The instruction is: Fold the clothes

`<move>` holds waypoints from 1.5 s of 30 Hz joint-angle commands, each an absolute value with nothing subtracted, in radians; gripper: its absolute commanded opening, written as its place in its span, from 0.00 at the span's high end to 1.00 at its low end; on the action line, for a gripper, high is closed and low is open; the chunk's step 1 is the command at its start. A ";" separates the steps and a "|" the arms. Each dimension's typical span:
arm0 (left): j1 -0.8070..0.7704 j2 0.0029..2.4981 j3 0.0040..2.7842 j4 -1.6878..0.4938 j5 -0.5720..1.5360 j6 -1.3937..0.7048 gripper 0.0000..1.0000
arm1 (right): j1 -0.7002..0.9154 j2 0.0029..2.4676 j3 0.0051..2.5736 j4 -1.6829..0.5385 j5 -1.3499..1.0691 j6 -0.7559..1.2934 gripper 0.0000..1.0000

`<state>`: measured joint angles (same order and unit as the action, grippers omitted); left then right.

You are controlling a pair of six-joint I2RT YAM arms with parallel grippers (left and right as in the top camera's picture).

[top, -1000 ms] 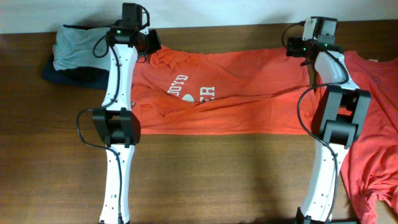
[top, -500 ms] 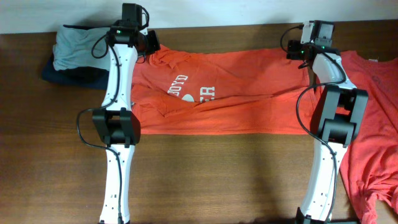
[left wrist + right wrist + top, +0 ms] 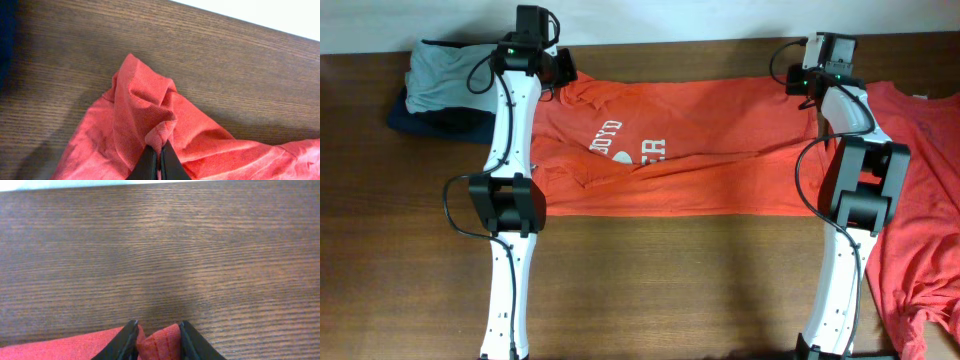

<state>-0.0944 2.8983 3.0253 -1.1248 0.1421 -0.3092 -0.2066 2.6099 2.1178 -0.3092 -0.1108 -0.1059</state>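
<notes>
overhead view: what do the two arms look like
Both the left arm and right arm have slim white link shells, chunky black joint housings, looping black cables and a small green light near the wrist. The wrist cameras show black, tapered fingers.

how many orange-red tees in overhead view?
2. One orange-red cotton T-shirt with white lettering lies spread at centre; another orange-red T-shirt at the right edge, partly cropped; more may be hidden.
</notes>
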 commanded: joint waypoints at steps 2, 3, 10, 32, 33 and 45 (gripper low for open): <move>-0.096 2.838 3.025 -1.108 0.134 -0.297 0.99 | -0.203 2.602 2.127 -0.318 -0.102 -0.101 0.88; -0.096 2.836 3.025 -1.108 0.134 -0.297 0.99 | -0.203 2.595 2.127 -0.318 -0.102 -0.101 0.91; -0.096 2.798 3.025 -1.120 0.133 -0.297 0.99 | -0.203 2.514 2.127 -0.381 -0.151 -0.101 0.96; -0.096 2.631 3.025 -1.499 0.142 -0.301 0.99 | -0.204 2.228 2.127 -0.891 -0.155 -0.189 0.96; -0.096 2.629 3.025 -1.518 0.142 -0.300 0.99 | -0.204 2.226 2.127 -0.903 -0.161 -0.207 0.96; -0.088 2.552 3.025 -1.688 0.207 -0.282 0.99 | -0.211 2.126 2.127 -1.144 -0.210 -0.285 0.96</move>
<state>-0.0933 2.6339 3.0253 -1.6810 0.1883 -0.3058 -0.2058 2.2055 2.1178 -1.1088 -0.1902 -0.2699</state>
